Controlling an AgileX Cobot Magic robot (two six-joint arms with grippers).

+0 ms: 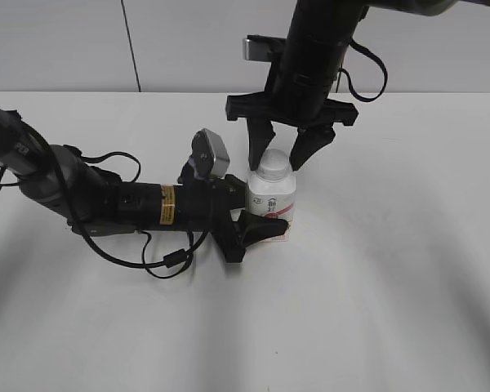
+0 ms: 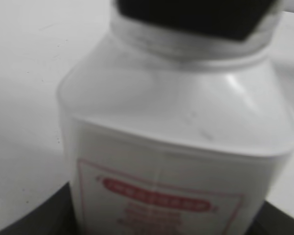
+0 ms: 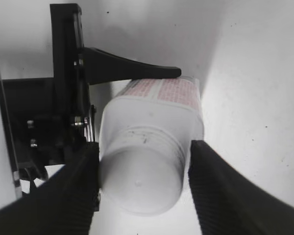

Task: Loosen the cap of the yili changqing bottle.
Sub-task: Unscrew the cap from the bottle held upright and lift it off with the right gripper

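The small white plastic bottle [image 1: 271,194] stood upright, clamped by the left end effector [image 1: 257,222]; its round white cap [image 3: 139,185] sat between the right end effector's [image 1: 282,149] spread fingers [image 3: 220,188].

I see the yili changqing bottle [image 1: 271,196] standing upright on the desk [image 1: 392,269], near the middle; it is a small white plastic bottle with a squarish body, rounded shoulders and a wide neck; a label with pink-red print wraps its lower body, blurred in my left wrist view; the cap [image 1: 273,164] is round, white and flat-topped, and sits on the neck, level as far as I can tell.
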